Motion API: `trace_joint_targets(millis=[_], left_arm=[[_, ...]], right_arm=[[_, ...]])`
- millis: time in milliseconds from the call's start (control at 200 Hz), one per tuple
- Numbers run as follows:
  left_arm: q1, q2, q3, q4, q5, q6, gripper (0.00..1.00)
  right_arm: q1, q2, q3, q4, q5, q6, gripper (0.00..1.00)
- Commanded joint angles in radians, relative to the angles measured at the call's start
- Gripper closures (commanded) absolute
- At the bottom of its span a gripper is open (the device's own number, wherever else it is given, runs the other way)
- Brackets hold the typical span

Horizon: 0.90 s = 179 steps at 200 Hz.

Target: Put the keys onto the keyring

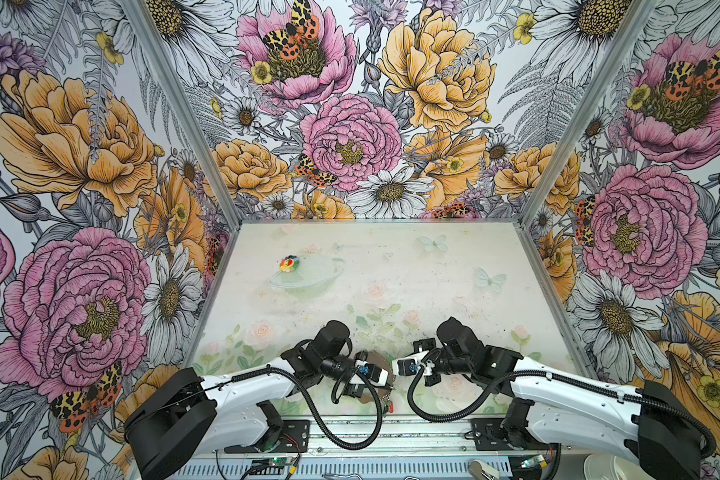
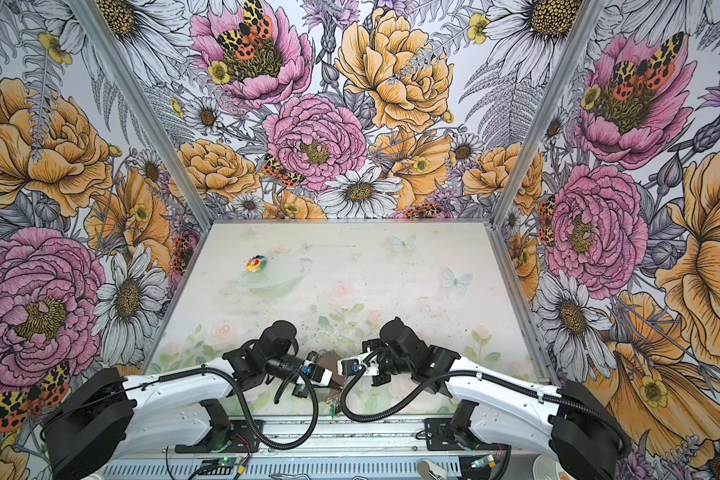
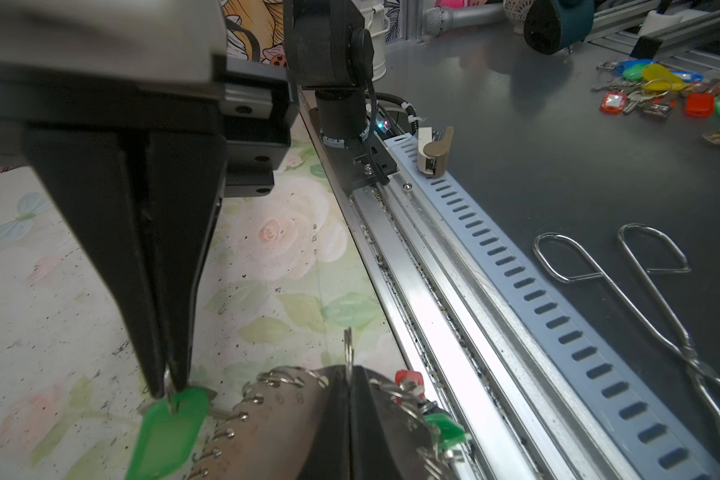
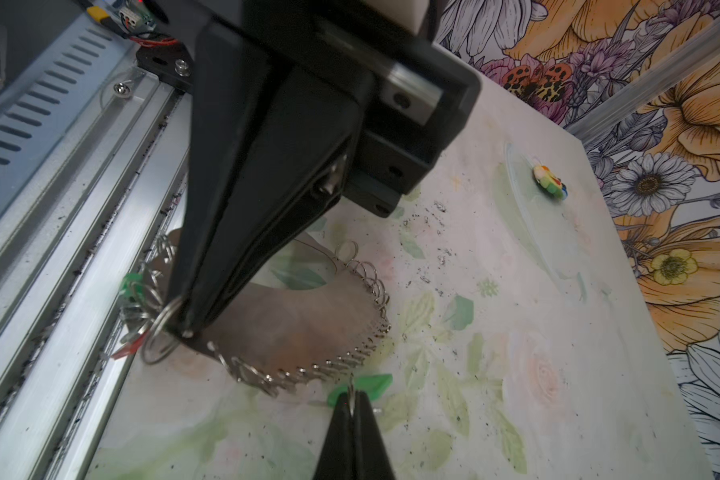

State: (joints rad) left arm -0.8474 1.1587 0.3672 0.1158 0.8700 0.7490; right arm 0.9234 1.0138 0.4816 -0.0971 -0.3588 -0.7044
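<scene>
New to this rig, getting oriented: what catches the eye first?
Loud floral walls dominate. At the front edge of the table, the left pincer pinches a loop of the keyring while the right pincer clamps a green key. A multicoloured toy sits far back left.

Keyring [image 3: 275, 424] partly behind left end effector [image 3: 348, 374]; green key [image 3: 171, 428] clipped at frame edge

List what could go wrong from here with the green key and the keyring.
The right end effector pinches only the thin ring of the green key; the key could twist or slip out before threading.
The left end effector grips one wire loop of the keyring, which lies beside the metal rail; a pull might drag it onto the rail.
Both tips work close together and could collide.
</scene>
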Motion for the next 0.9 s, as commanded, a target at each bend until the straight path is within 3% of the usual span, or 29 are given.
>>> trace_joint_targets(millis=[0, 360, 891], left_arm=[[0.0, -0.032, 0.0, 0.049, -0.049, 0.009, 1.0], [0.149, -0.087, -0.031, 0.162, -0.059, -0.036, 1.0], [0.146, -0.052, -0.025, 0.139, -0.001, -0.022, 1.0]], right_arm=[[0.012, -0.046, 0.012, 0.033, 0.014, 0.024, 1.0], [0.055, -0.061, -0.01, 0.087, 0.119, 0.172, 1.0], [0.019, -0.066, -0.011, 0.074, -0.017, 0.183, 1.0]])
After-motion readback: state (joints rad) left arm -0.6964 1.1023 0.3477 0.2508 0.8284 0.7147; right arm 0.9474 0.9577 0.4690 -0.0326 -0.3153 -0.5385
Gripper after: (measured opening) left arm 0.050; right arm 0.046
